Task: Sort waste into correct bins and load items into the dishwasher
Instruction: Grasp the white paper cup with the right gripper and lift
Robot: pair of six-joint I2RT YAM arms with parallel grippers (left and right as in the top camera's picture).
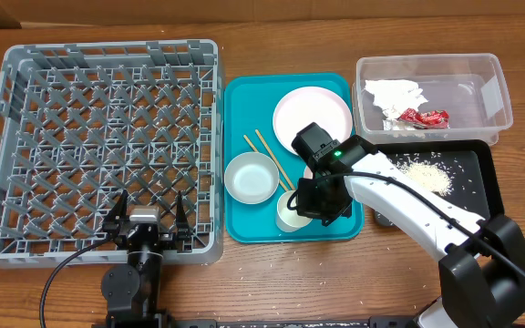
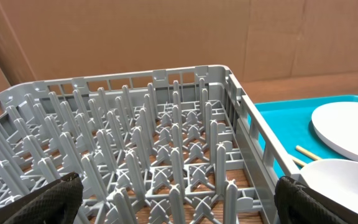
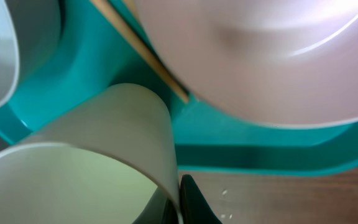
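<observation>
My right gripper [image 1: 310,208] is shut on the rim of the small white cup [image 1: 290,211] at the front of the teal tray [image 1: 244,228]. In the right wrist view the cup wall [image 3: 104,143] sits pinched between the fingers [image 3: 178,205]. A pale plate [image 1: 313,114], a white bowl [image 1: 252,176] and two chopsticks [image 1: 272,155] lie on the same tray. My left gripper [image 1: 147,219] is open and empty at the front edge of the grey dish rack [image 1: 98,137], which holds nothing. The left wrist view shows the rack's pegs [image 2: 166,137] between the fingers [image 2: 179,205].
The clear tub [image 1: 495,91] at the back right holds a crumpled napkin [image 1: 395,94] and a red wrapper [image 1: 424,117]. The black tray [image 1: 481,196] holds loose rice [image 1: 427,176]. A pale round dish [image 3: 260,56] sits close above the cup, over a chopstick [image 3: 148,53].
</observation>
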